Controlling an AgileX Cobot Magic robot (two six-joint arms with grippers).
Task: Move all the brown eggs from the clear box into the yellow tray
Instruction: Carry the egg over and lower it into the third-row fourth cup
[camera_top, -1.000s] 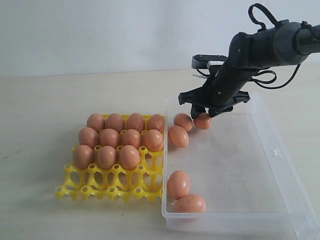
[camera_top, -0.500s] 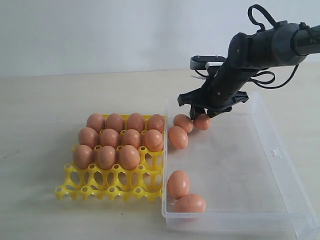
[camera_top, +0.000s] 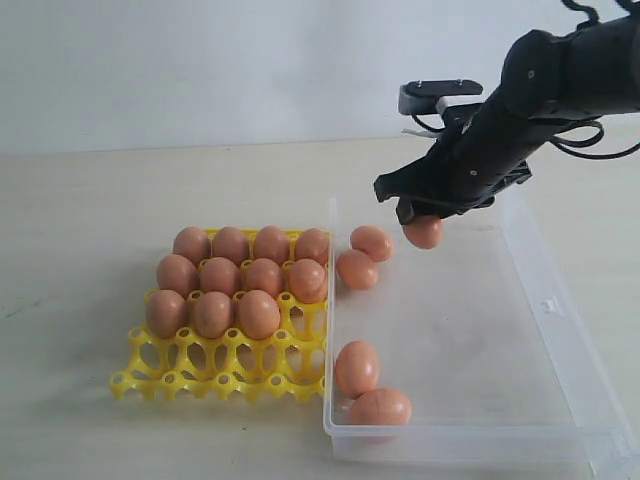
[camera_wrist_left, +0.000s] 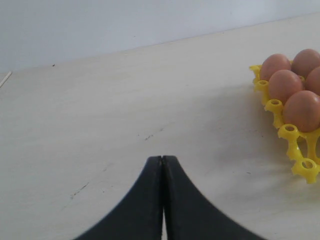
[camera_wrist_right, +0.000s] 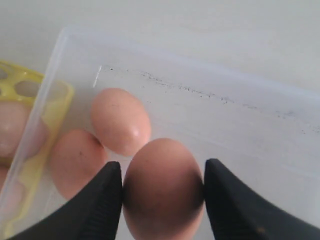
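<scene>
A pale cream tabletop (camera_top: 120, 190) fills the lower part of the exterior view and runs back to a plain, whitish-grey wall (camera_top: 200, 70). The two meet in a straight, nearly level line across the scene. The wall is bare and evenly toned. The tabletop has a matte, faintly streaked surface. In the left wrist view it shows a few short dark scratches (camera_wrist_left: 150, 136) and scattered specks. The light is soft and diffuse, leaving only faint, blurred shadows on the surface and no hard glare. No floor or window is in view.
</scene>
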